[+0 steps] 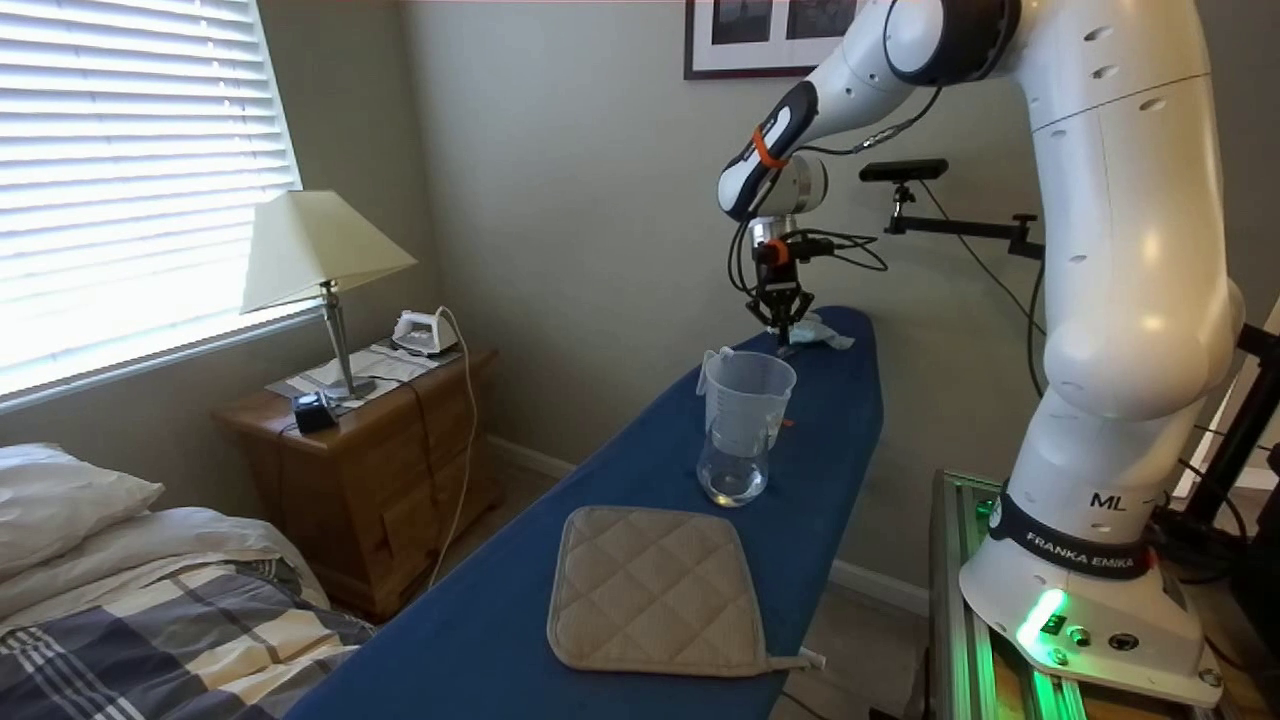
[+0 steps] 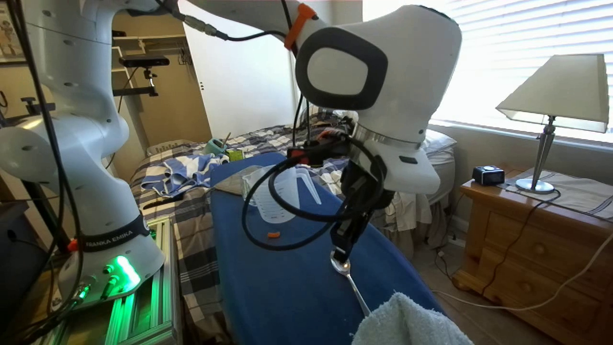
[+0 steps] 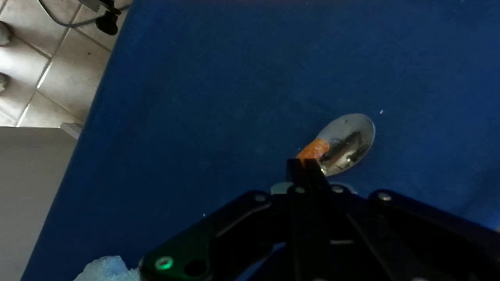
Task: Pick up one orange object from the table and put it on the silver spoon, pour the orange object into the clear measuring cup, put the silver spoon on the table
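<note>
Blue table [image 2: 287, 287]; gripper [image 3: 304, 164] pinching orange piece [image 3: 315, 148] at spoon [image 3: 350, 140]

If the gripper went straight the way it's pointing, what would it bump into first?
Probably the bowl of the silver spoon, with the blue table beneath. The gripper points down at it, an orange piece seemingly in its grip; whether that already touches is unclear.

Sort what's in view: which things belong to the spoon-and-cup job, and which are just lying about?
In the job: gripper, gripped orange piece, silver spoon, clear measuring cup, blue table.

Just lying about: loose orange piece (apparently spare), second clear cup, quilted pad, towel, iron, lamp.
</note>
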Controlling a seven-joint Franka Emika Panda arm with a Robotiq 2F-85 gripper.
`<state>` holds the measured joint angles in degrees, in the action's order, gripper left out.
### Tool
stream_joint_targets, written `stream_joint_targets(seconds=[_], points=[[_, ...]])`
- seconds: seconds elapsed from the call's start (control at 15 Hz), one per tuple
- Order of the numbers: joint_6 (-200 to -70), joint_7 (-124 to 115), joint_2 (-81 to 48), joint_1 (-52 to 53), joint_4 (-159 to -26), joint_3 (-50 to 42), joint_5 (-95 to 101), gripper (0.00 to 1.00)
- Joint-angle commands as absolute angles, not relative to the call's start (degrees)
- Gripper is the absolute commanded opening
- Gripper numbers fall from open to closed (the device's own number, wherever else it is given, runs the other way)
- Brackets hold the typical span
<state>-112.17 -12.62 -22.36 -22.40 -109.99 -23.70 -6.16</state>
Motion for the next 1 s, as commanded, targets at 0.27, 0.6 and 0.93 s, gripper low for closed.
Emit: stream_joint_targets(seconds=[0.27, 0.6, 0.93], points=[[-116.5, -12.1, -24.5, -23.4, -110.9, -21.2, -9.0, 0.03], [-117.9, -11.9, -24.9, -23.5, -110.7, -20.3, -10.6, 0.03], [-118.1, -11.9, -24.7, -23.5, -110.8, -20.1, -11.5, 0.15]])
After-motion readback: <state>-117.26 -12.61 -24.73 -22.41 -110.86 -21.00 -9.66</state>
